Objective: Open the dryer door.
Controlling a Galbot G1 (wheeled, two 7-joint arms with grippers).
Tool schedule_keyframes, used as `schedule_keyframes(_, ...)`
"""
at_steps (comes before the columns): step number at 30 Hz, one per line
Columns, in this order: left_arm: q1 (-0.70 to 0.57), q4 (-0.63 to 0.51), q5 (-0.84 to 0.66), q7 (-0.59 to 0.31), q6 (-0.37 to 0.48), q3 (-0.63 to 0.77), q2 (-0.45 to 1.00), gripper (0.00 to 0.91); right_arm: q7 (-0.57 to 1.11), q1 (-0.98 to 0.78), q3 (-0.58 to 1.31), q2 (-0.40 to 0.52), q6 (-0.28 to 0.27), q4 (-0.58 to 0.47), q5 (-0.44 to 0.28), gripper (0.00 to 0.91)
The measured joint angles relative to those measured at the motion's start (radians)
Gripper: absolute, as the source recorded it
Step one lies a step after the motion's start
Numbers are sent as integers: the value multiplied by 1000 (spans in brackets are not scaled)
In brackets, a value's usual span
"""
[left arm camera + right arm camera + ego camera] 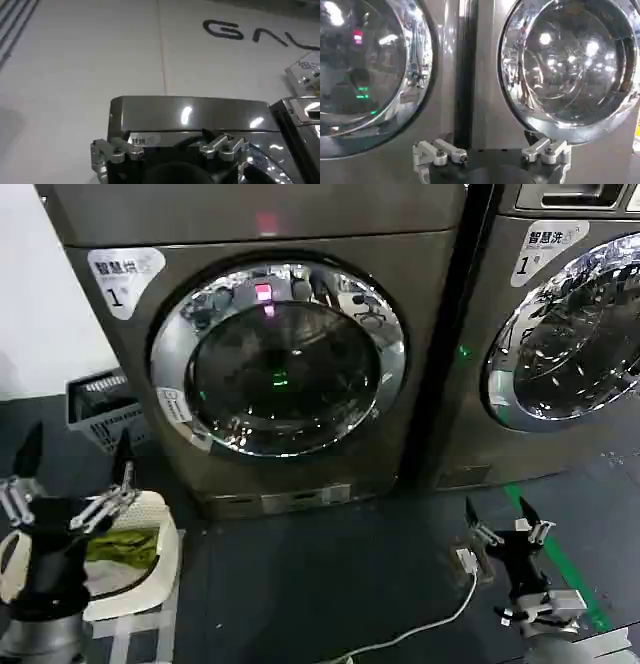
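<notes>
The dryer [420, 304] stands straight ahead, and its round chrome-rimmed door [278, 356] lies shut against the front. A red and a green light reflect off the door. My left gripper [75, 469] is low at the left, open and empty, well short of the door. My right gripper [498, 519] hangs low at the right, open, holding nothing. In the right wrist view the dryer door [365, 65] is beyond the open right gripper [494, 157]. The left wrist view has the open left gripper [167, 137] before the dryer's top panel [190, 115].
A second machine [570, 334] stands to the dryer's right, its door [565, 65] shut. A grey basket [100, 409] sits by the wall at left. A white basket [160, 569] with green cloth is under my left arm. A white cable [440, 624] and green tape [560, 564] cross the floor.
</notes>
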Motion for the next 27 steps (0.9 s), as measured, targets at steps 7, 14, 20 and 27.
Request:
schedule_keyframes(7,5,-2,1,8,32,3,0,907,-116,50,22,-55,1,18,106,907)
schedule_keyframes(14,5,-16,10,9,110,6,0,907,-225,142,-25,-162,-48,6,208,907)
schedule_keyframes(20,-1,-25,16,39,172,13,0,907,-226,220,-113,-258,-93,-9,277,907)
schedule_keyframes(27,1,-51,16,38,196,25,-15,907,-245,313,-246,-364,-135,-24,307,907)
